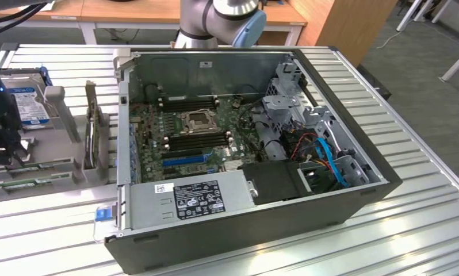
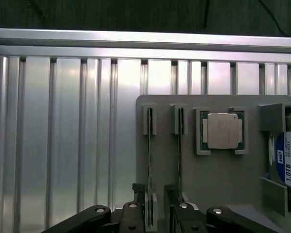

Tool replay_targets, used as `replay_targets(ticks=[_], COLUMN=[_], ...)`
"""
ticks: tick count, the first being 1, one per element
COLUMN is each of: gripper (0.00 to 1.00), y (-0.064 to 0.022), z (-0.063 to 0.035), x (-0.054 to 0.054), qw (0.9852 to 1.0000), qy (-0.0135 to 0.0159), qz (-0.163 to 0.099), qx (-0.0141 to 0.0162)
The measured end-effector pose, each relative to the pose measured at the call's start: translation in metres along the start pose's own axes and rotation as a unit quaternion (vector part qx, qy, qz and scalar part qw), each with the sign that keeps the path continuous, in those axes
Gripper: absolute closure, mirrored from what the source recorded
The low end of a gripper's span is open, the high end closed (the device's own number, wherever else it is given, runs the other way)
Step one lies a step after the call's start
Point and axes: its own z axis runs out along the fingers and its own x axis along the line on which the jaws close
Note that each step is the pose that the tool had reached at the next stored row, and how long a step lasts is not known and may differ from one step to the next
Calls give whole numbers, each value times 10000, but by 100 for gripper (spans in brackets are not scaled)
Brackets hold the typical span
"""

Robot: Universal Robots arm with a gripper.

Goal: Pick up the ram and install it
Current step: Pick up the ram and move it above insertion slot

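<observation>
Ram: the ram (image 2: 149,165) stands on its long edge in a narrow slot of a grey holder (image 2: 223,189), one end seated in a small grey bracket.
Ram and hand: the hand (image 2: 153,206) sits over the stick's other end, with one dark finger (image 2: 138,194) on one side of the stick and the other finger on the far side, so the stick runs between them.
Hand state: open partway and holding nothing. The stick sits closer to one finger than the other, and whether that finger touches it cannot be told.
Second stick: a second stick (image 2: 180,160) stands parallel in the neighbouring slot, just outside the fingers.
Other parts in holder: a square processor chip (image 2: 224,130) lies flat in its own recess beyond the second stick, and a hard drive (image 2: 287,162) with a blue and white label sits past that.
Bench: the holder rests on a ribbed metal bench (image 2: 63,145).
Exterior view: the hand (image 1: 3,156) hangs low over the holder (image 1: 61,172) at the exterior view's left. An expansion card (image 1: 99,132) stands upright at the holder's edge, beside the computer case (image 1: 291,230).
Case: it lies open on the bench, motherboard (image 1: 156,129) facing up, with black memory slots (image 1: 195,139) beside the processor socket, well apart from the hand.
</observation>
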Motion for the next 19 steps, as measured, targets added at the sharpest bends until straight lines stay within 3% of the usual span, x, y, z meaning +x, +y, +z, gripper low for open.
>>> replay_targets(ticks=[19], gripper=[71], y=[-8], z=[176], x=[18], qw=[10000], qy=[0], qz=[0], qx=[0])
